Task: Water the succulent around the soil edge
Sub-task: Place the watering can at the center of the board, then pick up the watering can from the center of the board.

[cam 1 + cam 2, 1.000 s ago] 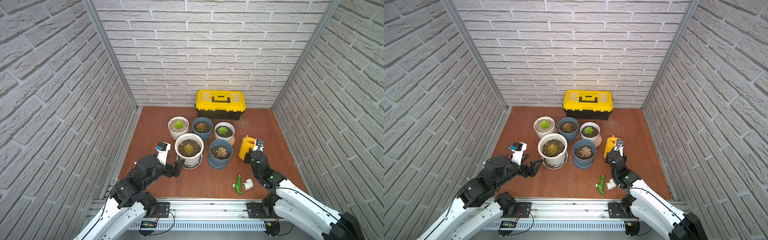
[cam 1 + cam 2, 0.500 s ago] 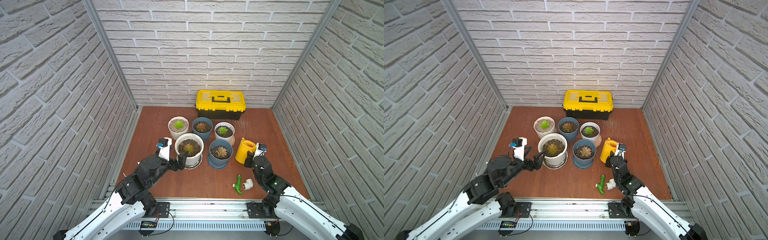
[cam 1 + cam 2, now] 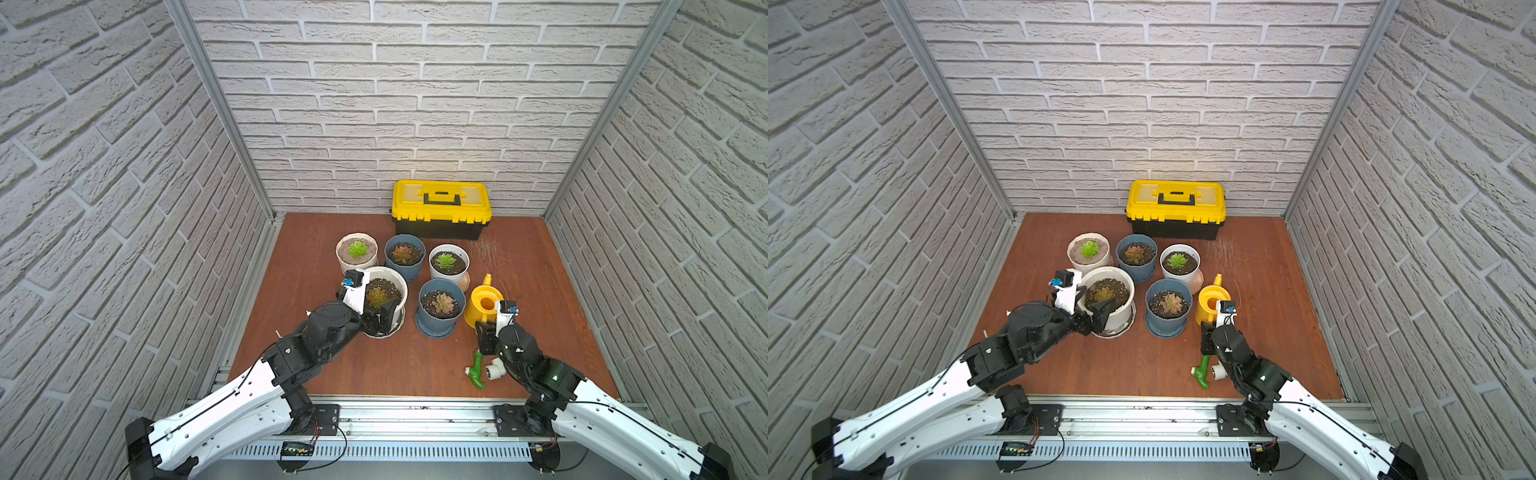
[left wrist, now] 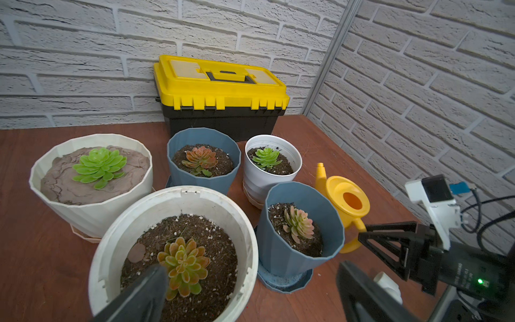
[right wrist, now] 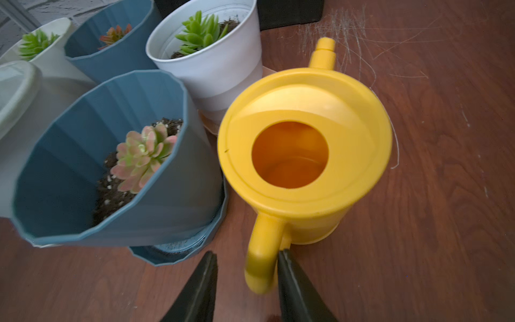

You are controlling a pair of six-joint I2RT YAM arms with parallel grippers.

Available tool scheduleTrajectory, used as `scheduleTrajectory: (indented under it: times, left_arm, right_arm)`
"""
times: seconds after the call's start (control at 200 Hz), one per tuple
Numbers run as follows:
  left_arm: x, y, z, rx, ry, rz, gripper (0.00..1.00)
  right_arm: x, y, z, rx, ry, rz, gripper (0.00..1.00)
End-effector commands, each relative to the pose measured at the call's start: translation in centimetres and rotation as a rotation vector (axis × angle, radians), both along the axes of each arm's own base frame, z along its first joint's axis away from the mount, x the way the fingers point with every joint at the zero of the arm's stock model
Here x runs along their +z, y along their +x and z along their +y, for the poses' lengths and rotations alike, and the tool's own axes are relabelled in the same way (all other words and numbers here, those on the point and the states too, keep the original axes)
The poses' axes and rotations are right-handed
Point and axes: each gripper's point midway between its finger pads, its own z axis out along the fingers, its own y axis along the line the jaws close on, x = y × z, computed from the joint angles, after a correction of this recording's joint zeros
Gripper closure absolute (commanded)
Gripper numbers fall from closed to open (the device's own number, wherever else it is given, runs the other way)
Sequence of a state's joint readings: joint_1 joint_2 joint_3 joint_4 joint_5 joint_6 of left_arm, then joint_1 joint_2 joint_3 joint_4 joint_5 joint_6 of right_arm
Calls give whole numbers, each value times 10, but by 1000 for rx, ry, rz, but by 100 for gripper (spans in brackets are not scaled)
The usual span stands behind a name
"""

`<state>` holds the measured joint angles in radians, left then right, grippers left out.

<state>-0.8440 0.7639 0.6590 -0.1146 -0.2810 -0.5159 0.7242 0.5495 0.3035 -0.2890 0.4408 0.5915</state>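
In both top views a yellow-green succulent grows in dark soil in a large white pot. My left gripper is open wide at that pot's near rim. In the left wrist view one finger hangs over the soil beside the succulent, the other out past the pot's rim. A yellow watering can stands on the board to the right. My right gripper is open around its handle. One finger rests against the handle and a gap shows at the other.
A blue pot with a pink succulent stands between the white pot and the can. Three more pots sit behind, then a yellow toolbox at the back wall. A green hose fitting and a white fitting lie under my right arm.
My left gripper has moved forward and right up to the large white pot. My right gripper's jaws have parted on the can's handle and the wrist has drawn back a little.
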Motion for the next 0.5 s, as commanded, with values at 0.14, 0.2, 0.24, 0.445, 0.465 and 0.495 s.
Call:
scheduleTrajectory:
  times: [0.14, 0.2, 0.24, 0.445, 0.465, 0.495]
  left_arm:
    - [37, 8, -52, -87, -43, -100, 2]
    - [37, 9, -71, -112, -10, -112, 2]
    - [36, 11, -83, -122, 14, -123, 2]
    - [22, 18, -149, -162, 178, -171, 2]
    - [20, 17, -156, -171, 185, -174, 2]
    - [15, 17, -166, -184, 196, -173, 2]
  right_arm:
    - [75, 4, -23, -64, -70, -216, 51]
    - [95, 5, -37, -112, -121, -291, 47]
    - [107, 6, -47, -155, -157, -333, 47]
    - [136, -2, -95, -406, -253, -461, 47]
    - [135, -4, -100, -431, -248, -465, 48]
    - [132, -7, -105, -461, -233, -467, 49]
